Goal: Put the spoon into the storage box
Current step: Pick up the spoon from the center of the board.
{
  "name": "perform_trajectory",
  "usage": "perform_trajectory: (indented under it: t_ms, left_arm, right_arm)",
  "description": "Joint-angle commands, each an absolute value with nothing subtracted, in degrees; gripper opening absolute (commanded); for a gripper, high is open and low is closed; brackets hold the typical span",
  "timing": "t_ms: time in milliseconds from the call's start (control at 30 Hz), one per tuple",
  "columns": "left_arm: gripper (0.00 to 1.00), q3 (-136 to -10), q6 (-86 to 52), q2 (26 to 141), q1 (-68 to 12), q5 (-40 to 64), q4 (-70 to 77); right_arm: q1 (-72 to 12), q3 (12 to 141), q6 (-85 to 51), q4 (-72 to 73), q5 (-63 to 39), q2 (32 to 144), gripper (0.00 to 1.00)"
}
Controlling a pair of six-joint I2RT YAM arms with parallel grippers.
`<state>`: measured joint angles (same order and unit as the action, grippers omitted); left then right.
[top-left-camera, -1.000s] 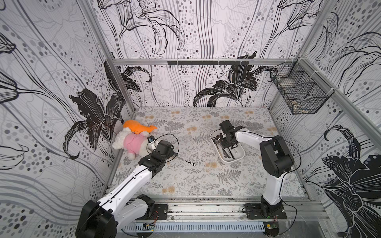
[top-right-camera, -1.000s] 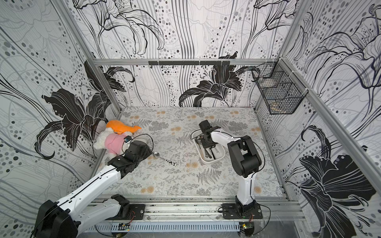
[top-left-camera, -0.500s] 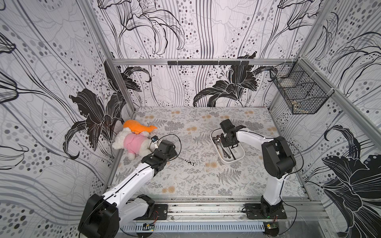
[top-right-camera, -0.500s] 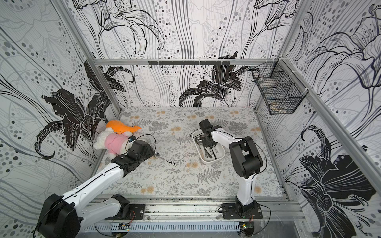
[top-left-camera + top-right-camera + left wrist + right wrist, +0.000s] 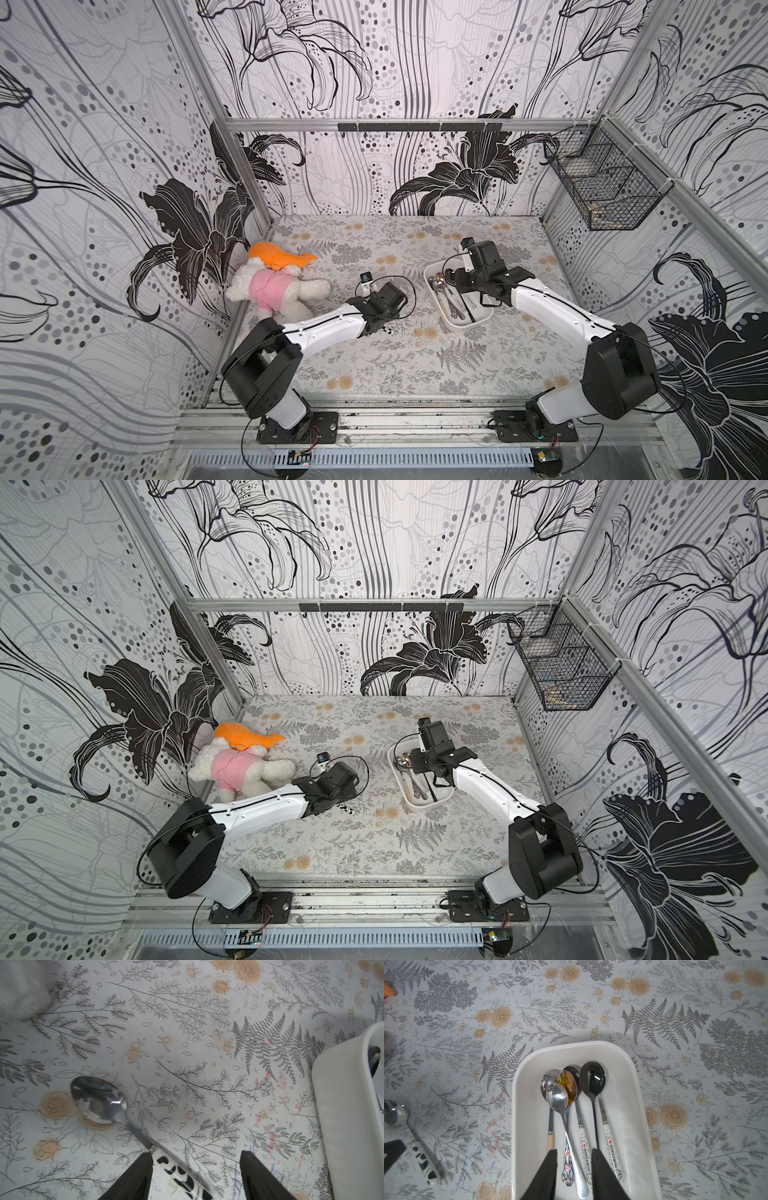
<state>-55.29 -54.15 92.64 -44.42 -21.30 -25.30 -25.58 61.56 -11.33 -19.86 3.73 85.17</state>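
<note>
Now, in both top views the shallow white plastic storage box (image 5: 465,325) sits just right of the tabletop's centre. Left wrist: the left gripper (image 5: 197,1155) holds its jaws wide astride the cow-patterned steel spoon (image 5: 108,1105), which lies mid-tabletop; we should centre on the handle, lower, then close. Right wrist: the right gripper (image 5: 574,1151) has its jaws narrowly parted and empty over the box.

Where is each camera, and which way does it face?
Both top views: high in front, looking down on floral table; both arms show.
Left wrist: looks down at the steel spoon with spotted white handle; open left gripper shows.
Right wrist: looks down into the white plastic storage box; right gripper shows.
Both wrist views share spoon and box.
</note>
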Motion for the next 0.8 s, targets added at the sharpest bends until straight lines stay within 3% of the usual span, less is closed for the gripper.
perform_trajectory:
  t_ms: [0, 200, 767]
  left_arm:
    - [0.72, -57.0, -55.4, 95.7, -45.8, -23.8, -28.6]
    - [0.72, -54.0, -56.6, 96.3, -47.7, -22.9, -29.2]
    - [0.73, -37.7, -61.6, 82.8, -47.9, -23.0, -28.9]
  right_arm:
    - [-25.8, 61.3, -12.6, -18.4, 2.8, 85.5, 0.32]
    - [-25.8, 61.4, -13.0, -18.5, 3.4, 85.9, 0.32]
    - [-25.9, 62.0, -13.7, -19.4, 3.7, 87.2, 0.32]
